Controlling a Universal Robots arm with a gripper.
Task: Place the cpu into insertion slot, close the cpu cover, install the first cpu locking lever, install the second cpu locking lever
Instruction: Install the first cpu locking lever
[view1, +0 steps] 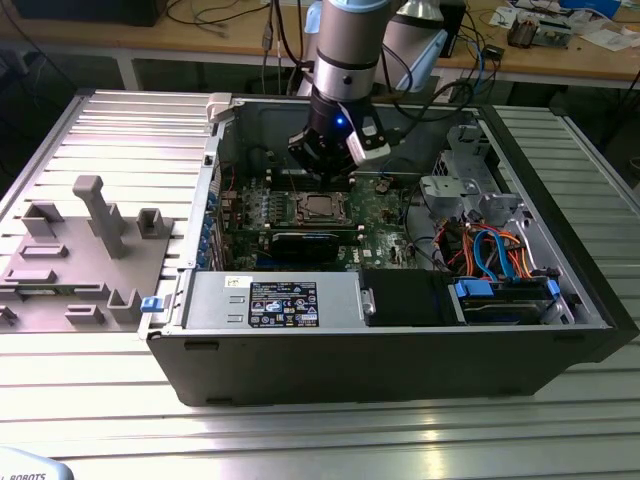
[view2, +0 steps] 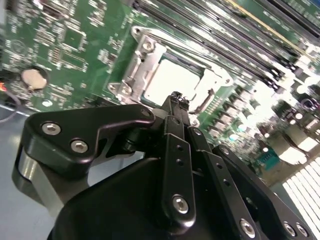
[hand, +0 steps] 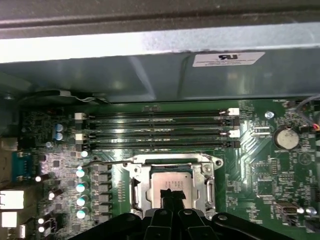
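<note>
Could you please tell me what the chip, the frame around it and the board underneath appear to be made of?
The chip looks like dull silver-grey metal, with a matte top and soft reflections. The frame seems to be bright bare steel, since it glints at its edges. The board looks like green lacquered circuit laminate, with fine printed traces. The pincer above the chip appears to be black matte metal, though it could be plastic.

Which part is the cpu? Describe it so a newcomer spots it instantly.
Look inside the open computer case at the green motherboard. Beside the long black memory slots sits a silvery metal frame; the cpu is the dull grey square inside it, under the gripper.
</note>
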